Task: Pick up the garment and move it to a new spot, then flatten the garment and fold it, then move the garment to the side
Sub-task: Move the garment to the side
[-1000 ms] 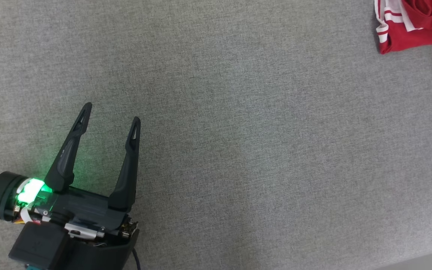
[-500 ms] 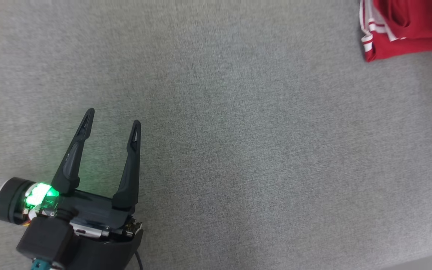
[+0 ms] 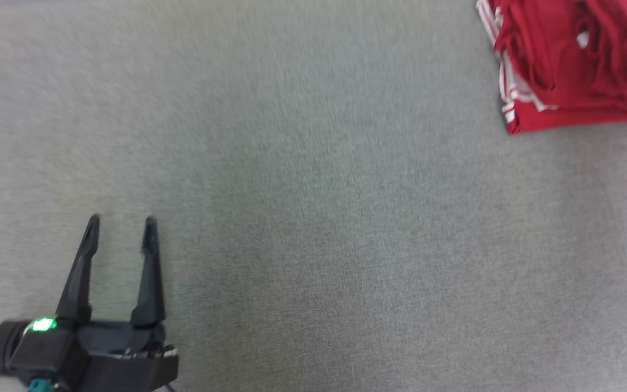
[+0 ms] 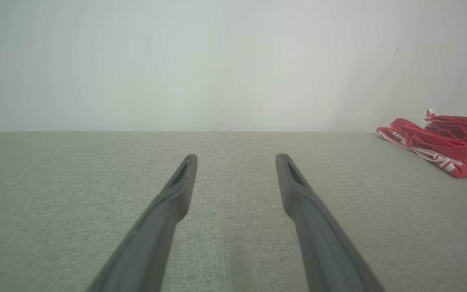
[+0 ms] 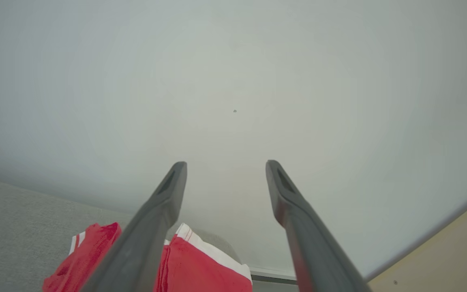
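Both grippers are open and empty, left gripper (image 3: 122, 219) at seven o'clock, right gripper (image 5: 225, 163) by the red garment (image 3: 564, 71) lying at one o'clock. My view has swung toward it; I judge it freshly released aside.

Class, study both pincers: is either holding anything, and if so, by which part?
Nothing is held. The left pincer is open over the grey surface; the right pincer is open too, with the red garment lying loose beneath it.

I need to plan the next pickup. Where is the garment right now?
The red garment lies bunched at the head view's top right on the grey surface, far from the left claw at lower left.
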### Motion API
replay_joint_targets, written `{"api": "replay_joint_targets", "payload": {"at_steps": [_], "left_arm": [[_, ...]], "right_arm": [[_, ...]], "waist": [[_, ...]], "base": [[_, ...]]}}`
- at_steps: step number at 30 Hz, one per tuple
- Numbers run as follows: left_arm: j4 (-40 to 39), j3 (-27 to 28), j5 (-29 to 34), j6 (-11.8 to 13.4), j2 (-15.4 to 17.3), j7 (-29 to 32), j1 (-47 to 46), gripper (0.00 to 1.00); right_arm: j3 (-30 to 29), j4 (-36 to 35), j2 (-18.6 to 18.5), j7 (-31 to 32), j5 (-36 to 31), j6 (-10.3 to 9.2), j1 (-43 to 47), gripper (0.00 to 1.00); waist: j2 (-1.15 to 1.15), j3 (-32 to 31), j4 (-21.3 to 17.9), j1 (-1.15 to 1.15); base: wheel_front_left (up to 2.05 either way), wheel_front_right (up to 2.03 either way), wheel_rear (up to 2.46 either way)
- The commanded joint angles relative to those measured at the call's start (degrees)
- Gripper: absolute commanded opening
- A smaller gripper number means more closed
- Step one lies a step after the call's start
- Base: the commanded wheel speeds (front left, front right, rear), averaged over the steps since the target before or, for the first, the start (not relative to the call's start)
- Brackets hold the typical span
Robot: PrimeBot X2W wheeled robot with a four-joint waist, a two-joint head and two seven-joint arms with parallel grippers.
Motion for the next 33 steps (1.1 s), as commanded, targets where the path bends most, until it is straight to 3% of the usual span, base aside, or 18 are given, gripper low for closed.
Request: {"api": "replay_joint_targets", "payload": {"at_steps": [1,14,20,33], "left_arm": [[0.6,0.7,-0.3,0.2,-0.3,-0.1,1.2,1.00],[6.5,2.9,0.4,1.0,-1.5,-0.1,6.6,1.00],[7.9,2.0,-0.1,1.4,-1.5,-0.1,6.8,1.00],[10.0,1.0,-0.8,2.7,-1.5,-0.1,7.6,1.00]], "right_arm": [[-0.9,0.0,0.8,-1.1,-0.5,-0.18,2.1,1.00],[-8.1,-7.6,13.6,-4.3,-3.6,-0.18,18.4,1.00],[-11.0,-13.9,17.5,-4.2,-4.7,-0.18,26.3,1.00],[-17.2,-26.9,31.3,-4.2,-12.6,-0.18,46.7,1.00]], "waist": [[0.01,-5.6,2.2,0.01],[0.01,-14.8,5.2,0.01],[0.01,-16.4,6.5,0.01],[0.01,-18.6,7.9,0.01]], "base": [[0.00,0.00,0.00],[0.00,0.00,0.00],[0.00,0.00,0.00],[0.00,0.00,0.00]]}}
